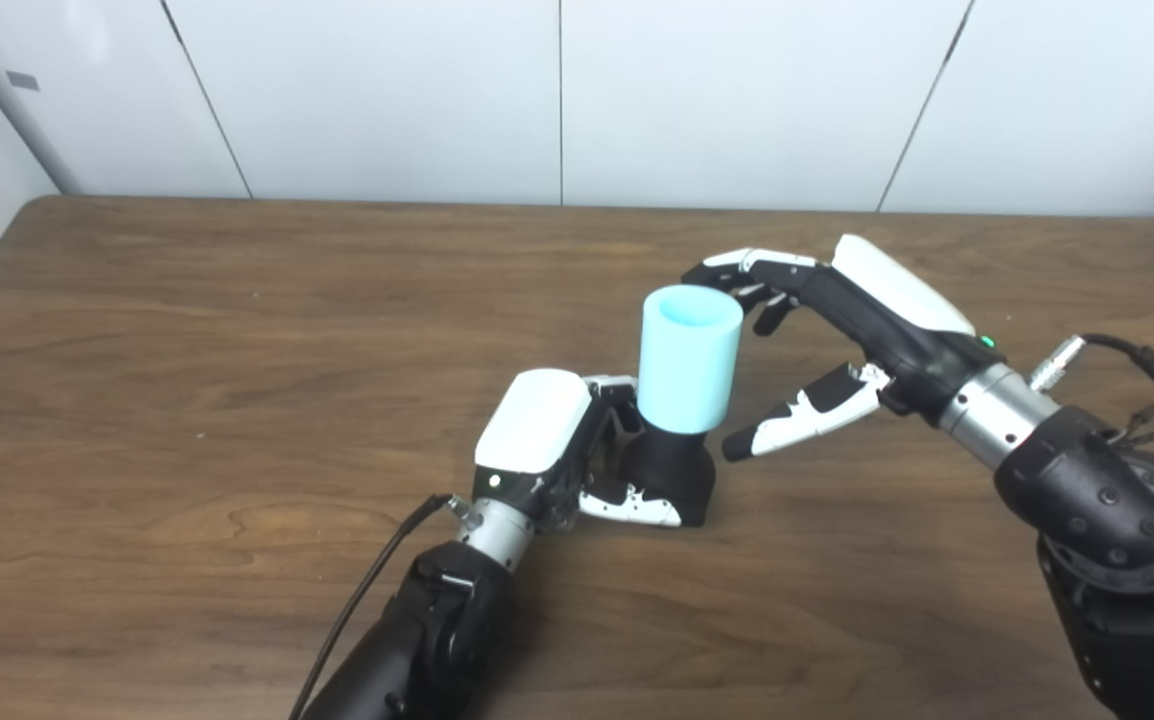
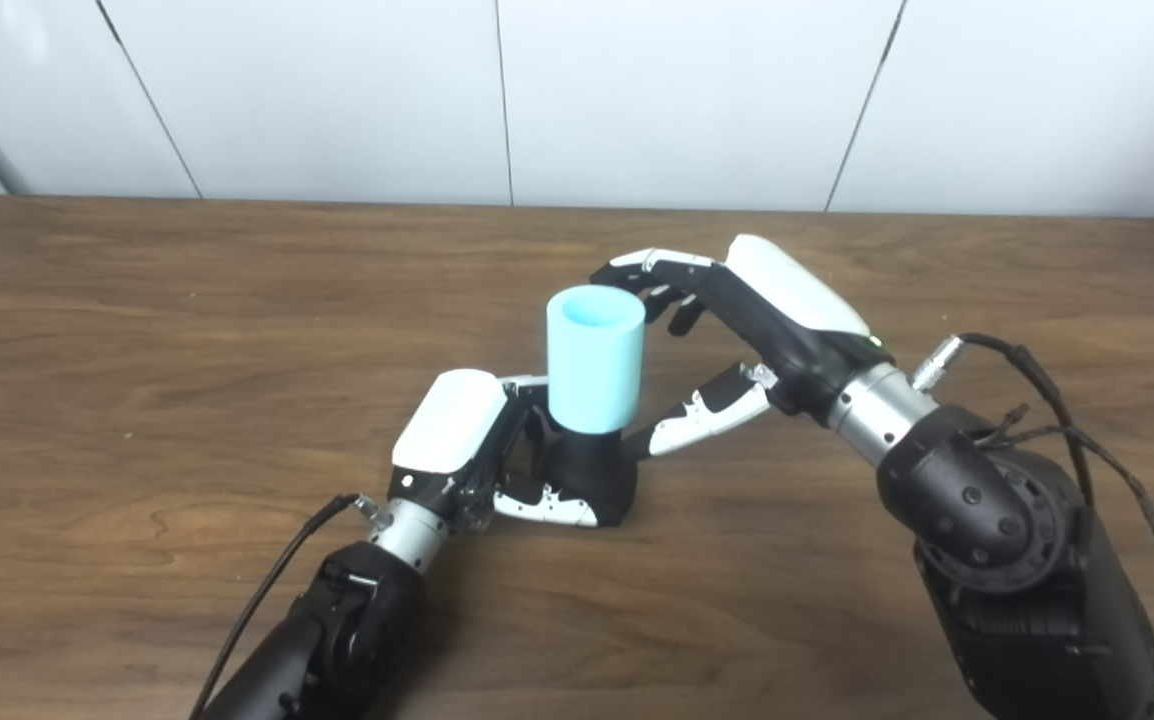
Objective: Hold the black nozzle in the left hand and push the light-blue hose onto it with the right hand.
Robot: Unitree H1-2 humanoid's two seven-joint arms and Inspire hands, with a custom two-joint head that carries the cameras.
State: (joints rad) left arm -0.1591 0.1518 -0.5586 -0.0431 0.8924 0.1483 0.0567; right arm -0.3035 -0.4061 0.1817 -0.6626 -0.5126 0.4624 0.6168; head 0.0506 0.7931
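Wooden table [image 1: 187, 420], left hand [image 1: 557, 445] gripping nozzle [image 1: 672, 470], right hand [image 1: 837, 330] spread

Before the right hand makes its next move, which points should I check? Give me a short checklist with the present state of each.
1. Left hand shut on the black nozzle: ok.
2. Nozzle base resting on the table: ok.
3. Light-blue hose upright on the nozzle: ok.
4. Hose pushed fully down: cannot tell.
5. Right hand open, fingers apart: ok.
6. Right hand clear of the hose: cannot tell; its fingertips are close behind the rim.
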